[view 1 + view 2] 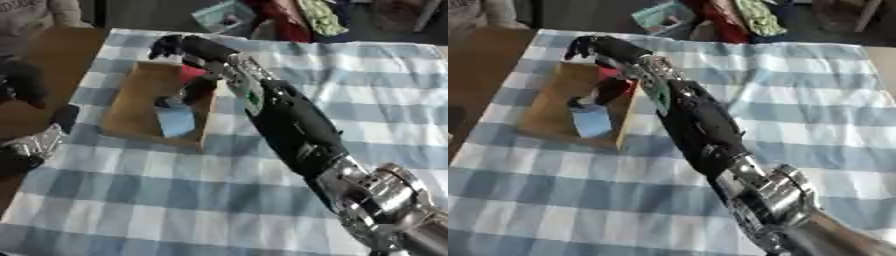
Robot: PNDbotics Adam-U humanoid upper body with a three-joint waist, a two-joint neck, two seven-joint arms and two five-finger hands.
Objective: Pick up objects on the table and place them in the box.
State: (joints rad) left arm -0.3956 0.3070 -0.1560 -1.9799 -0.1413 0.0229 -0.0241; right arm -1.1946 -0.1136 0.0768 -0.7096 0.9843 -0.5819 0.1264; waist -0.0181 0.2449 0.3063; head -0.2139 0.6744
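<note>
The robot's right hand [188, 60] reaches from the lower right across a surface [350, 115] covered in blue-and-white check, and hovers over a shallow brown box [131, 115] at the upper left. A red object [191, 73] sits under the palm with the fingers spread open, though blur makes the hold hard to confirm; a light blue object [175, 120] already lies inside the box. This looks like the placing step, with the fingers already spread over the box, while the left hand [31, 147] is held up at the left edge, its fingers unreadable.
</note>
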